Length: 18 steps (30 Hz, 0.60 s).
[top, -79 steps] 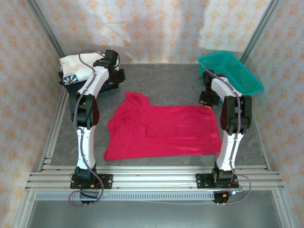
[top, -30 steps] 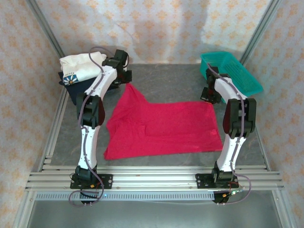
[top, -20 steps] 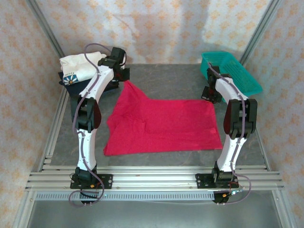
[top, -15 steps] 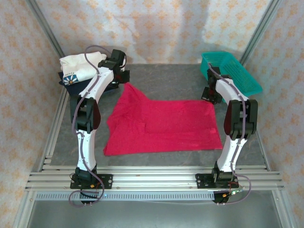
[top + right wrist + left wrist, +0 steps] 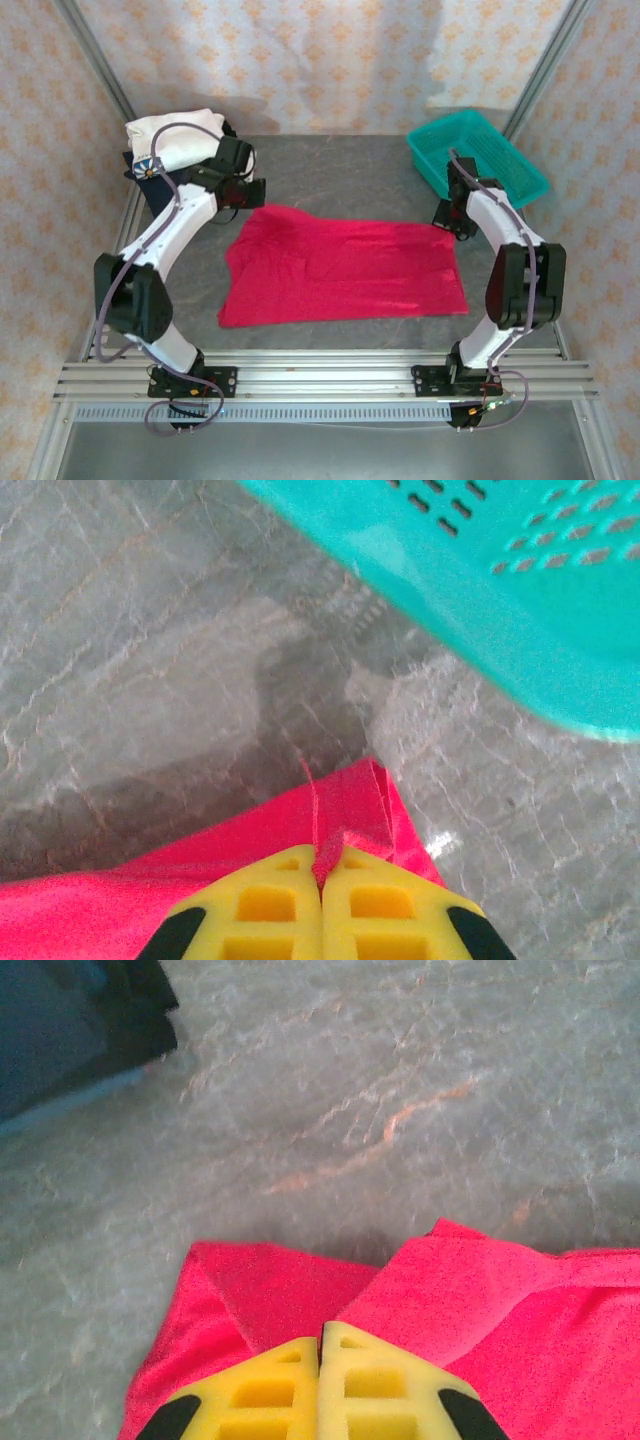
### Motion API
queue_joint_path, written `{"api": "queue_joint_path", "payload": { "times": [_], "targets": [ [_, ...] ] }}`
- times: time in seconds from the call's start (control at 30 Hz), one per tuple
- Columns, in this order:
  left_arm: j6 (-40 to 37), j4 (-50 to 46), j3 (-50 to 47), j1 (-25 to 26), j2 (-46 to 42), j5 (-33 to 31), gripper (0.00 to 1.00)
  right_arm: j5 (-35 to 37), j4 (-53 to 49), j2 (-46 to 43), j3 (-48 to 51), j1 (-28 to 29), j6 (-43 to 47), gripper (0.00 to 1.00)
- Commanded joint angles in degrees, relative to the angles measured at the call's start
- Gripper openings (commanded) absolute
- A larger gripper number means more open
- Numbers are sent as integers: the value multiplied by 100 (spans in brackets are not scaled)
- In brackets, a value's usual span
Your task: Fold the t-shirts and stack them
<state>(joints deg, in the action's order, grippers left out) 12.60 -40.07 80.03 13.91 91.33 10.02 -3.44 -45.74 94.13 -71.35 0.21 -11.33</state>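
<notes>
Garment: plain bright red short-sleeved cloth t-shirt (image 5: 345, 265), spread flat, left of and nearer than teal plastic mesh basket (image 5: 490, 150). Its far-left corner, lifted moments before, was still held up. Left gripper (image 5: 320, 1328) and right gripper (image 5: 322, 858) clenched its far corners; probably ready for folding.

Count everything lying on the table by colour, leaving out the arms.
red t-shirt: 1
white t-shirt: 1
navy t-shirt: 1
teal basket: 1
Total: 4
</notes>
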Motion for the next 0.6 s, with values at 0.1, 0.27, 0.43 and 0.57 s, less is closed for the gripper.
{"api": "queue_joint_path", "payload": {
  "times": [0.1, 0.27, 0.43, 0.57],
  "targets": [
    [437, 177, -1107, 108, -891, -178, 0, -53, -21, -583, 660, -30, -137, 0],
    [712, 97, -1822, 247, -1456, -189, 0, -25, -47, -854, 1083, -30, -237, 0],
    [1070, 44, -2414, 341, -1930, -253, 0, 65, -91, -1090, 1435, -30, -334, 0],
    [1253, -39, -2818, 382, -2250, -295, 0, 186, -118, -1206, 1643, -27, -377, 0]
  ]
}}
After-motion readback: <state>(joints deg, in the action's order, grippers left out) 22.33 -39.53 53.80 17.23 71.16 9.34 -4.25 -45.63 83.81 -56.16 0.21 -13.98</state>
